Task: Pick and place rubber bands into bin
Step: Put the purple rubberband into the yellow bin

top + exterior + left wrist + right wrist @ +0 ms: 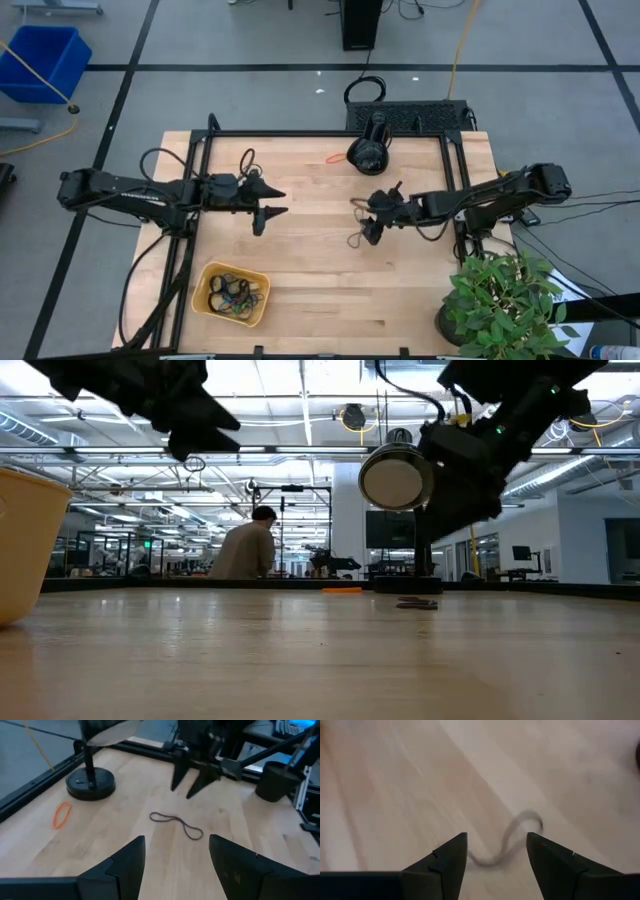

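**Mia:** Right claw point(372, 226) hangs over the middle of the table point(310, 262), a bit toward the right edge. Its two fingers are spread apart, with nothing pinched between them.

**Ben:** Where is the rubber band?

**Mia:** A thin brown rubber band point(176, 823) lies flat on the wood, right under that claw. In the right wrist view the brown rubber band point(512, 837) curls between the two finger tips.

**Ben:** Which way does it stretch?

**Mia:** Its long way runs across the table, from the far edge toward the near edge. I think the claw has to go straight down and squeeze.

**Ben:** And the other claw?

**Mia:** Left claw point(275, 203) waits near the left edge, fingers spread too. The right one is much closer.

**Ben:** Where is the bin?

**Mia:** The yellow bin point(208, 272) sits by the near left corner. A pile of rubber bands point(236, 295) is inside. One orange band point(337, 157) lies alone by the far edge.
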Controlling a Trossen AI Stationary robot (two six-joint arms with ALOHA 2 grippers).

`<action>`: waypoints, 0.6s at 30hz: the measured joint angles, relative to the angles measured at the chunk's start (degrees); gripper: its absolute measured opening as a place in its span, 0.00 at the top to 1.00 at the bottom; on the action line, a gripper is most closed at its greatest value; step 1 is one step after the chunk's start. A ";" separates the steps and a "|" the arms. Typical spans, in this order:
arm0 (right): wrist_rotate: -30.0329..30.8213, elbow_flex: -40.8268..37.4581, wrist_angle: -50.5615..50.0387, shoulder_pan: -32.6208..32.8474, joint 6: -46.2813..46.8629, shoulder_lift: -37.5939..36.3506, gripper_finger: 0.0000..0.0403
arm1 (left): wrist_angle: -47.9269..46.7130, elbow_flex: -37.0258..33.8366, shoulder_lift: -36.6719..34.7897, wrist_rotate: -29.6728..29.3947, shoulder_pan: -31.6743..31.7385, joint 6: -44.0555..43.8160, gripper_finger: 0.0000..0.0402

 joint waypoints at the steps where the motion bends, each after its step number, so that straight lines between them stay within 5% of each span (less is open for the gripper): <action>1: -0.05 -0.10 -0.13 0.38 0.17 1.25 0.52 | 0.41 -0.65 0.02 -0.02 0.25 -0.30 0.43; 18: -1.24 -0.05 6.69 1.62 6.32 16.59 0.60 | 1.69 -1.13 0.15 2.16 1.65 -0.62 0.43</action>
